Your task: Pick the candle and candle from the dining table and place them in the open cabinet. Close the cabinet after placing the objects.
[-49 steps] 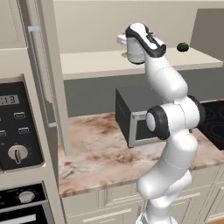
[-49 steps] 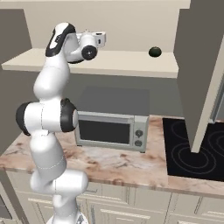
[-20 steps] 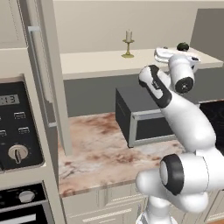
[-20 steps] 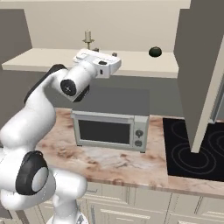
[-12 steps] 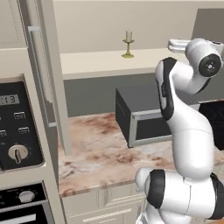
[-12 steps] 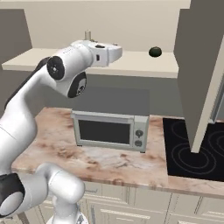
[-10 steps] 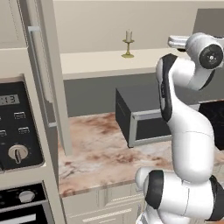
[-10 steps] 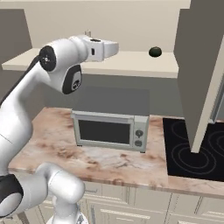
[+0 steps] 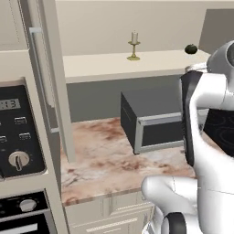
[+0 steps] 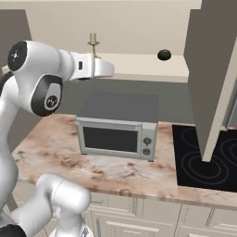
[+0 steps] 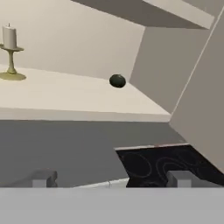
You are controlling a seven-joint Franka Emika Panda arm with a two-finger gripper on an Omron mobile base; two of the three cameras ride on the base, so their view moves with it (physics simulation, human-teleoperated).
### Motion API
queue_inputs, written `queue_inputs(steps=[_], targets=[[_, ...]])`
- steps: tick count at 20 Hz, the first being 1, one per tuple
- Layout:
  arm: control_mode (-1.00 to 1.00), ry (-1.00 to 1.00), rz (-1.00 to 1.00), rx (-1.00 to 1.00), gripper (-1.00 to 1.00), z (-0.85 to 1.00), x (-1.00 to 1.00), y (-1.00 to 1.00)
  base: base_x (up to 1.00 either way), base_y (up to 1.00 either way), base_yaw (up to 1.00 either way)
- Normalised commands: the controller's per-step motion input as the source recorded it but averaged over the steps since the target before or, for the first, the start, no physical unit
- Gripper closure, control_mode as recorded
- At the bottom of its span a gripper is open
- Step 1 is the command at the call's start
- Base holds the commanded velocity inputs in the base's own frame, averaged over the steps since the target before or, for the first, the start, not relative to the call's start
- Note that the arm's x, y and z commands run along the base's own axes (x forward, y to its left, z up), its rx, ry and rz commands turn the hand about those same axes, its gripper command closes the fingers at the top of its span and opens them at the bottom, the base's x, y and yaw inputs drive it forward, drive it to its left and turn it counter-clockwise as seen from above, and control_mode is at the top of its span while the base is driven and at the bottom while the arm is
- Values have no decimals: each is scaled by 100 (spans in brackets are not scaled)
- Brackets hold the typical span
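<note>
The brass-stick candle [image 9: 134,44] stands upright on the cream shelf [image 9: 114,66] of the open cabinet, toward the 12 o'clock position in the left base view. A small dark round object [image 9: 191,49] rests on the same shelf, well apart from it, toward 1 o'clock. Whether this dark object is the second, stubby candle cannot be told at this size.

The claw [image 11: 111,177] is released: its two finger tips stand wide apart with nothing between them. It sits near the shelf edge and looks along the shelf, with the brass-stick candle at 10 o'clock and the dark round object near 12 o'clock in the hand view. The claw touches neither.

Below the shelf, a microwave [image 10: 115,134] sits on the marbled tabletop [image 10: 65,157]. A black cooktop [image 10: 203,157] lies at its 3 o'clock side in the right base view.

Both cabinet doors stand open: the left cabinet door [image 9: 52,77] with its long bar handle at 9 o'clock in the left base view, and the right cabinet door [image 10: 208,69] at 3 o'clock in the right base view.

Judged status:
1. Brass-stick candle placed in the cabinet: done
2. Second candle: placement not confirmed
3. Closing the cabinet doors: not yet done
</note>
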Motion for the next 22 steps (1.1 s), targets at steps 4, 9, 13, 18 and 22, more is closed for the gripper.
queue_inputs(steps=[4, 9, 13, 18, 22], targets=[[-100, 37, 9, -15, -100, -100, -100, 4, 0, 0, 0], [-100, -18, 2, -5, -100, -30, -91, 9, 0, 0, 0], [-100, -33, 0, 0, -100, -1, -36, 0, 0, 0, 0], [-100, 0, 3, -1, -100, -5, -20, 1, 0, 0, 0], [100, 0, 4, 0, -100, -10, -25, 0, -75, 0, 13]])
